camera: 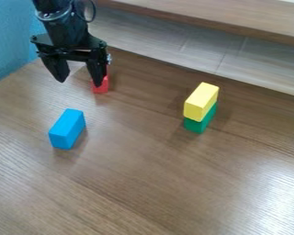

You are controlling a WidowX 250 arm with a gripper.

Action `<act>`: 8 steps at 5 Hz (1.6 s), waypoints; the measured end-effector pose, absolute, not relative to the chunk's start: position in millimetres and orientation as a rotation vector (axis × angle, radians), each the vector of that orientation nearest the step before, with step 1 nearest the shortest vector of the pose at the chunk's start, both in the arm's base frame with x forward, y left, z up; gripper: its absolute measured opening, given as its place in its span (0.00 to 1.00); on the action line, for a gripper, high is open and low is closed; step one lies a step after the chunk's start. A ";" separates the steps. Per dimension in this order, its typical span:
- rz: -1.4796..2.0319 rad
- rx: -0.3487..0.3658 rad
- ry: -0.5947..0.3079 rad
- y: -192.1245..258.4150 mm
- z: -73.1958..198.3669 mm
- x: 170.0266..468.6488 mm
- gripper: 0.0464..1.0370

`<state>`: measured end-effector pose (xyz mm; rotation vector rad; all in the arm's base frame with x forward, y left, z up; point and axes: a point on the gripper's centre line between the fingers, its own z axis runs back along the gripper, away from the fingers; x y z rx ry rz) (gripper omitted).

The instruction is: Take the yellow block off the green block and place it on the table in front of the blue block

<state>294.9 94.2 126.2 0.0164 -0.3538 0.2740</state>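
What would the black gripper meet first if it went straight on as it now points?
The gripper would probably meet the wooden tabletop, though one finger may touch the red block first; depth is unclear.

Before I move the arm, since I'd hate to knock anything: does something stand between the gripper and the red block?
Nothing visible does: one finger of the open gripper partly covers the red block in this view; contact is unclear. The blue block and the yellow block on the green block stand away from them.
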 end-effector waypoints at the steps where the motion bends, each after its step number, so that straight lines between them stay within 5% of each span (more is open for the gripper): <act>1: 0.280 0.010 -0.327 94.2 118.1 295.0 0.96; 8: 0.014 -0.137 -0.267 -37.4 105.0 397.6 0.96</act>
